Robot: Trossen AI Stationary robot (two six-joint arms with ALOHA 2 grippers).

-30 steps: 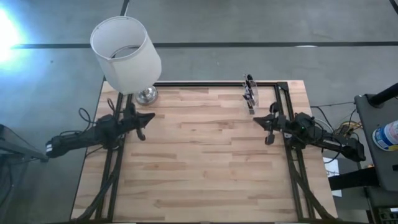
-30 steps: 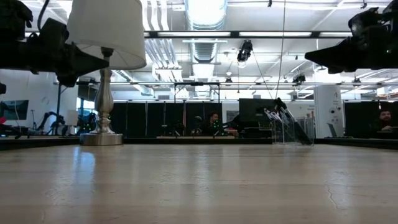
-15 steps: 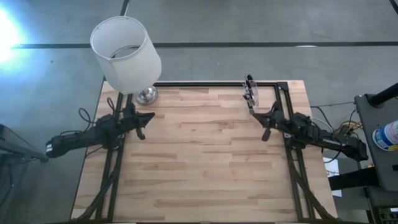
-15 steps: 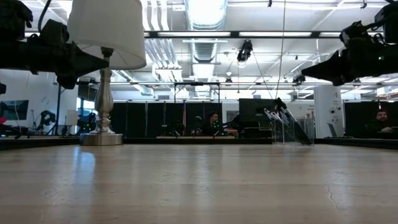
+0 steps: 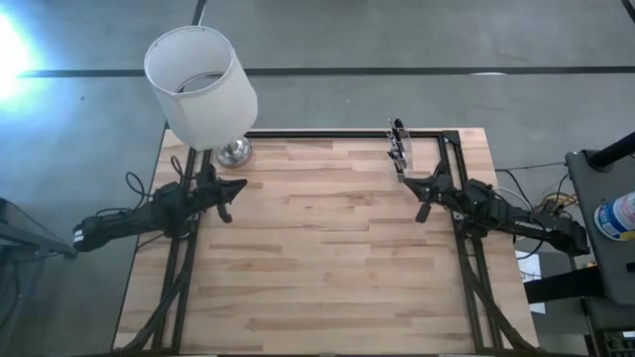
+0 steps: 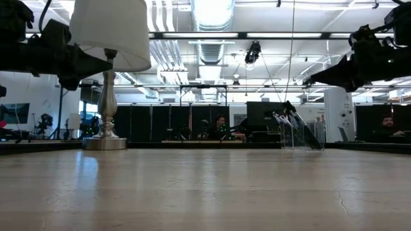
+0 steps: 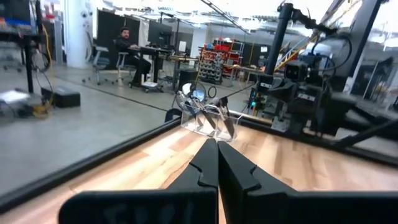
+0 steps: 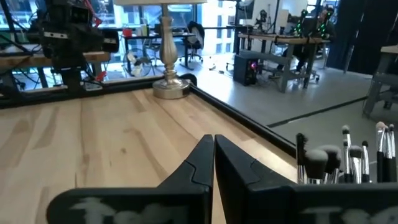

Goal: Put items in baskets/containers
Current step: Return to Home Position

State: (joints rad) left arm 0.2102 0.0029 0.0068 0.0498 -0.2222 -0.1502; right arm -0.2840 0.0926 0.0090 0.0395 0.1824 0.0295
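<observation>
Your right claw [image 5: 427, 194] hung just beside the cup [image 5: 399, 151], your left claw [image 5: 226, 199] well apart from it, each closed on nothing, seemingly because the brushes [image 8: 320, 163] already stood inside.

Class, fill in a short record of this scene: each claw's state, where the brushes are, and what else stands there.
left claw: shut, empty, above the left side of the table
right claw: shut, empty, near the clear organizer, not touching
brushes: upright in that organizer, far edge
other: white-shaded lamp, far left corner
</observation>
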